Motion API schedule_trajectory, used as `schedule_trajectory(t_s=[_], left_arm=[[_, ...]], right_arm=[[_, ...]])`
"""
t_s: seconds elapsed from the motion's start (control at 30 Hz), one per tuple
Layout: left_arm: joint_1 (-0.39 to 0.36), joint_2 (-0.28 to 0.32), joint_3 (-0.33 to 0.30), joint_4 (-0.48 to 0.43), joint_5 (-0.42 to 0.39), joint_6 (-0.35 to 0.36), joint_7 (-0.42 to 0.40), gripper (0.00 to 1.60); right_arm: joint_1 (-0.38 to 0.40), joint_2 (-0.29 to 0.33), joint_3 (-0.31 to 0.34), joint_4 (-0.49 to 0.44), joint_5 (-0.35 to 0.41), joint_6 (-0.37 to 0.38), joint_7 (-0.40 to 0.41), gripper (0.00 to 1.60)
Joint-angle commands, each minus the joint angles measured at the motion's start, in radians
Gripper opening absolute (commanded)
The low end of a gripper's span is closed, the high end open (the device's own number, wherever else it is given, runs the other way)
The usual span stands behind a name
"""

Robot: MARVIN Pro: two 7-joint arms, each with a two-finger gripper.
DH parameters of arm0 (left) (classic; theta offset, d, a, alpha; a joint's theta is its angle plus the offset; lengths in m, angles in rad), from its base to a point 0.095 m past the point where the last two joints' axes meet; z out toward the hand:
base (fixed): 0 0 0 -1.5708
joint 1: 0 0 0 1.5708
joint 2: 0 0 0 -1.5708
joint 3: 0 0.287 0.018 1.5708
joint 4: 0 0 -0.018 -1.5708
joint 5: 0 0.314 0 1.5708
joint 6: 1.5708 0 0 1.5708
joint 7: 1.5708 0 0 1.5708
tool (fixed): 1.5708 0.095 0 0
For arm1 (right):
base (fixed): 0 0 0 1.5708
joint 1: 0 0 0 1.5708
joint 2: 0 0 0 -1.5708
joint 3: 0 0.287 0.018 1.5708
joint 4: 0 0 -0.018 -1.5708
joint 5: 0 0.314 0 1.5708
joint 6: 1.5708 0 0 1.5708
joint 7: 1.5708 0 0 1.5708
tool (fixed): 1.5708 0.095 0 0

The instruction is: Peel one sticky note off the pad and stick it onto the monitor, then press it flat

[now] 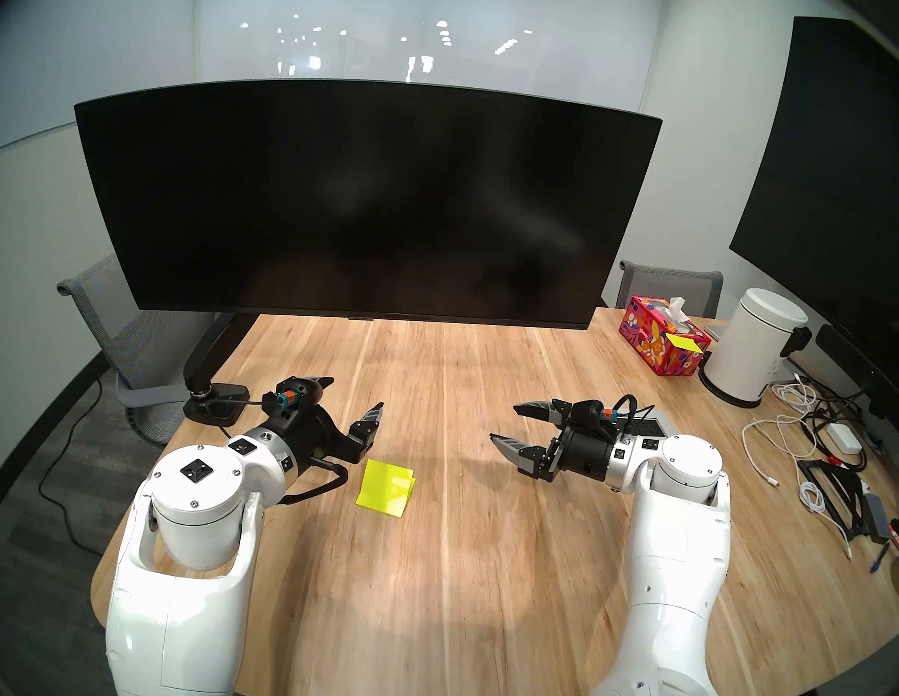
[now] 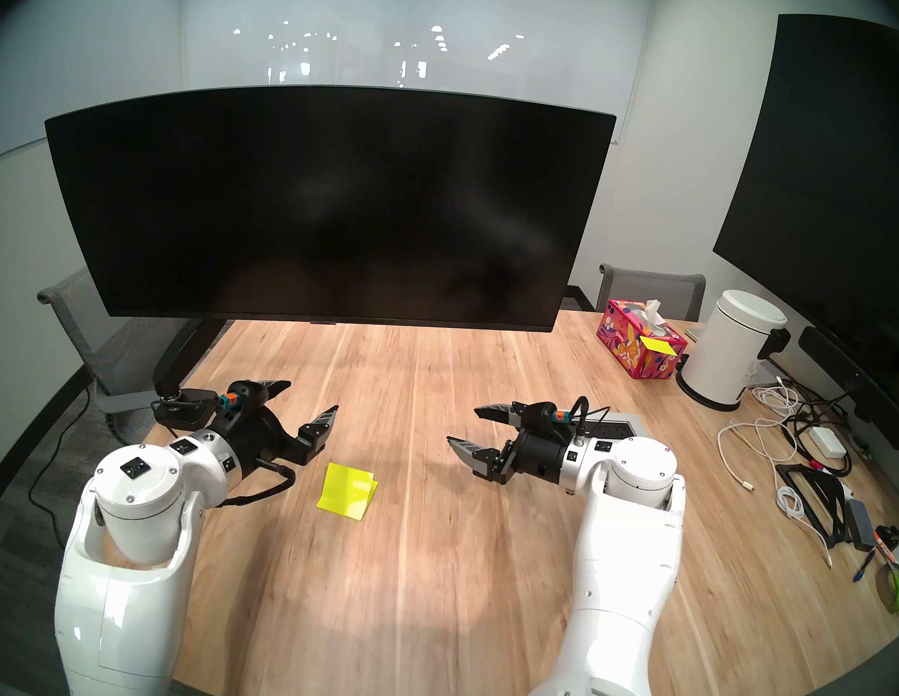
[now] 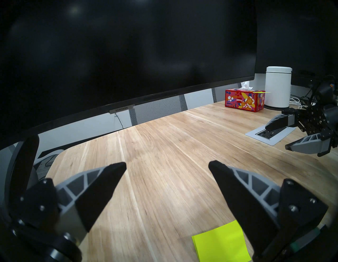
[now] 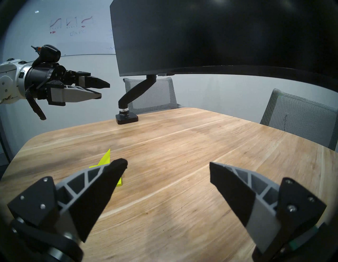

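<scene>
Yellow pad (image 1: 386,485) on table, just beside open left claw (image 1: 352,398), untouched

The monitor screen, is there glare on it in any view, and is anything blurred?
Head views: the monitor is dark with only faint reflections, and straight edges bow from fisheye. Left wrist view: a soft light spot sits top left on the screen. Right wrist view: the table looks slightly smeared.

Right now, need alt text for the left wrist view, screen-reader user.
The open left gripper hovers over a wooden table, a yellow sticky pad lying below its right finger. A wide black monitor fills the top; a tissue box, white bin and the open right gripper sit far right.
</scene>
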Motion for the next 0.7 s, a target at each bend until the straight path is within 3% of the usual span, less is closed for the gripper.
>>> schedule_trajectory(t_s=[0.0,0.67], left_arm=[[0.000,0.000,-0.002,-0.018,-0.001,-0.001,0.000,1.60],[0.000,0.000,-0.002,-0.018,-0.001,-0.001,0.000,1.60]], right_arm=[[0.009,0.000,0.002,-0.012,0.007,-0.001,-0.001,1.60],[0.009,-0.001,0.002,-0.012,0.007,-0.001,-0.001,1.60]])
